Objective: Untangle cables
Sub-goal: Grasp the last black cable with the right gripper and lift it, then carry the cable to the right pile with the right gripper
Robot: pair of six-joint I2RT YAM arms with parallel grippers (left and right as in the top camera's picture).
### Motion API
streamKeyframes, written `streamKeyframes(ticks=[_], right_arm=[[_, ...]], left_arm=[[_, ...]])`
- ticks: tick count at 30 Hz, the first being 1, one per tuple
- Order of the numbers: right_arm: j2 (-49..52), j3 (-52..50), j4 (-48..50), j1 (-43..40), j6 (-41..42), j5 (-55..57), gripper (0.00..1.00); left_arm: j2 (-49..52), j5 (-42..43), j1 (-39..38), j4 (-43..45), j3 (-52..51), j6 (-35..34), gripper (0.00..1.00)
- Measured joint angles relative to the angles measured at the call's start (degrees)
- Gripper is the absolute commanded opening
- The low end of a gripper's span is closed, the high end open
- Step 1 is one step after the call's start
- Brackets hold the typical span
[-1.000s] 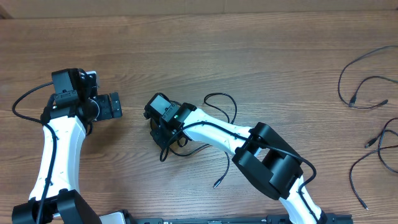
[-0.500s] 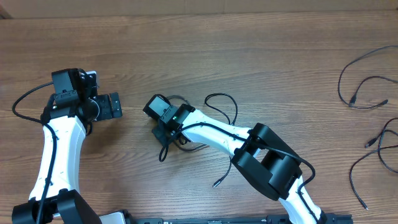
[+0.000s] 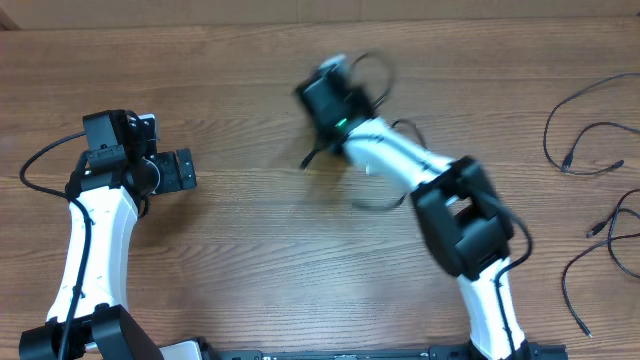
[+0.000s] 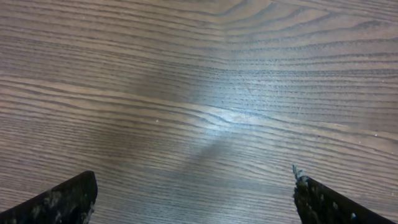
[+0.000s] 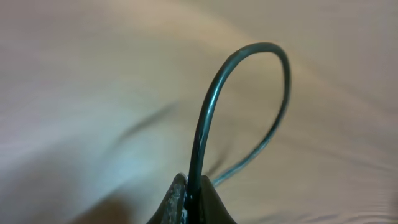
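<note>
My right gripper (image 3: 322, 88) has lifted over the upper middle of the table, blurred by motion. It is shut on a thin black cable (image 5: 211, 106), which stands up from between the fingertips (image 5: 191, 182) and arches over in a loop. In the overhead view more of that cable (image 3: 378, 204) trails beneath the arm toward the table. Several separate cables lie at the far right: one (image 3: 578, 128) curves near the top, another (image 3: 618, 222) lies below it, and a third (image 3: 568, 290) reaches toward the front edge. My left gripper (image 3: 184, 170) is open over bare wood at the left, its fingers (image 4: 62, 202) wide apart.
The wooden table (image 3: 250, 260) fills every view. The right arm's black elbow (image 3: 468, 215) hangs over the middle right. A thick black wire (image 3: 40, 160) loops off the left arm near the table's left edge.
The right gripper closed on a cable at the knot near the table's middle, then swept up and to the right, dragging the cable with it. The left arm stayed still.
</note>
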Motion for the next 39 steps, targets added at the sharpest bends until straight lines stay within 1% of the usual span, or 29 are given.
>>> streamKeyframes(ticks=[10,14,19,26,27,28,29,30,31,39], right_arm=[[0.0,7.0,10.1,-24.1,-7.7,3.5,0.04],[0.0,11.6,11.8,-30.3,-9.3,2.3,0.04],[0.0,12.9,14.6,-34.6,-9.8,-0.7,0.04],[0.0,12.9,11.6,-36.2,-9.6,-10.4,0.04],[0.0,12.9,11.5,-36.2,-9.0,-11.6,0.07],[0.0,12.9,11.4,-36.1,-8.5,-12.7,0.21],[0.0,12.9,11.4,-36.0,-8.0,-13.4,0.39],[0.0,12.9,11.2,-36.0,-7.3,-14.3,0.64],[0.0,12.9,10.8,-35.9,-7.0,-15.0,1.0],[0.0,12.9,4.6,-35.8,-5.7,-15.6,1.0]], left_arm=[[0.0,0.0,0.0,0.0,0.0,0.0,1.0],[0.0,0.0,0.0,0.0,0.0,0.0,1.0],[0.0,0.0,0.0,0.0,0.0,0.0,1.0],[0.0,0.0,0.0,0.0,0.0,0.0,1.0],[0.0,0.0,0.0,0.0,0.0,0.0,1.0],[0.0,0.0,0.0,0.0,0.0,0.0,1.0],[0.0,0.0,0.0,0.0,0.0,0.0,0.99],[0.0,0.0,0.0,0.0,0.0,0.0,1.0],[0.0,0.0,0.0,0.0,0.0,0.0,1.0],[0.0,0.0,0.0,0.0,0.0,0.0,1.0]])
